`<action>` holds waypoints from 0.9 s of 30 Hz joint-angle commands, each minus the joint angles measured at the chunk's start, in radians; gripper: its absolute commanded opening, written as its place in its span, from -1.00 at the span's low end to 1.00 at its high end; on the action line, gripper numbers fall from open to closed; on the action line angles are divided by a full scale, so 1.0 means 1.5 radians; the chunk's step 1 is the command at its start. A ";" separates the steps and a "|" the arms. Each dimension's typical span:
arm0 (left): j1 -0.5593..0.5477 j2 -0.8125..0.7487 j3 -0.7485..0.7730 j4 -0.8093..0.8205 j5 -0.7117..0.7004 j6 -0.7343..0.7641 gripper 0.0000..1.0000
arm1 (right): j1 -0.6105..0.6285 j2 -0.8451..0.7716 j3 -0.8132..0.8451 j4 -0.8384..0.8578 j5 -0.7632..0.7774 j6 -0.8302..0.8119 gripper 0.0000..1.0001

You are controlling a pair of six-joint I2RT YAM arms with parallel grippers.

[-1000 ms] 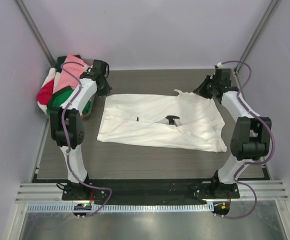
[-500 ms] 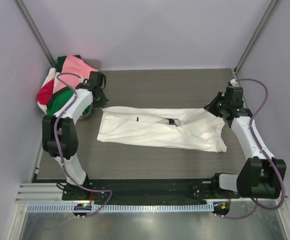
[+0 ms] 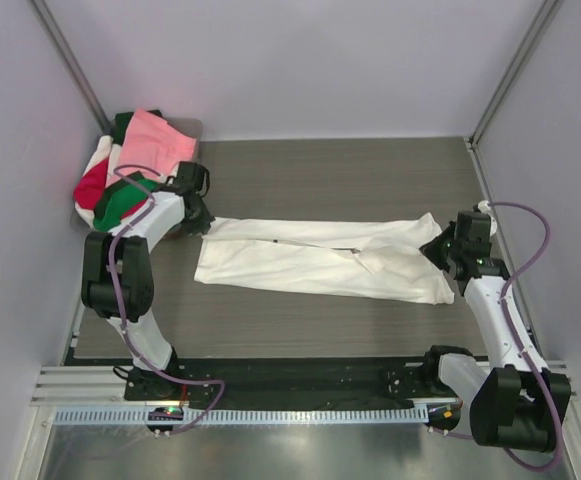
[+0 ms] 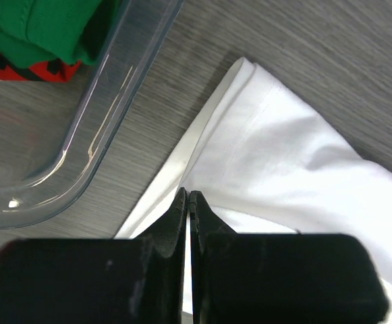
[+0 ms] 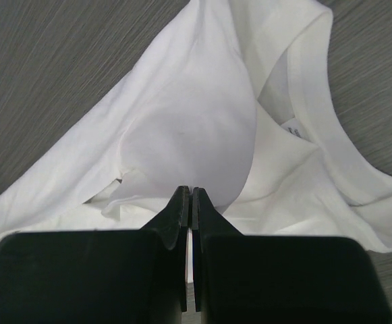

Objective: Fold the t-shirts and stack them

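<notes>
A plain white t-shirt [image 3: 320, 258] lies as a long strip across the table, its far edge folded toward the near edge. My left gripper [image 3: 199, 214] is shut on the shirt's far left corner, and in the left wrist view [image 4: 189, 196] the jaws pinch the white hem [image 4: 263, 135]. My right gripper [image 3: 440, 246] is shut on the shirt's right end. In the right wrist view [image 5: 190, 192] the jaws pinch a fold of white cloth, with the round neck [image 5: 312, 101] just beyond. Pink [image 3: 156, 135], green [image 3: 120, 200] and red [image 3: 89, 186] shirts lie piled at the far left.
The pile sits in a shallow clear-grey tray [image 4: 111, 101] right beside my left gripper; green cloth [image 4: 40, 27] lies inside its rim. Bare wood-grain table [image 3: 340, 175] lies beyond the shirt and in front of it [image 3: 300, 320]. Enclosure walls stand on both sides.
Both grippers have drawn the shirt's far edge toward the near side, folding it over. The shirt has narrowed from a wide spread to a strip. The right arm moved furthest.
</notes>
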 commanded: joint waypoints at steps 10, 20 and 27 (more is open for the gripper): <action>0.006 -0.043 -0.042 0.034 -0.023 -0.010 -0.99 | -0.026 -0.068 -0.054 -0.063 0.121 0.090 -0.97; 0.013 -0.066 -0.108 0.035 -0.043 -0.049 0.34 | -0.068 -0.112 -0.132 -0.058 0.129 0.150 0.81; -0.005 -0.121 -0.087 0.032 -0.047 -0.043 0.33 | -0.068 -0.141 -0.094 -0.003 0.038 0.105 0.79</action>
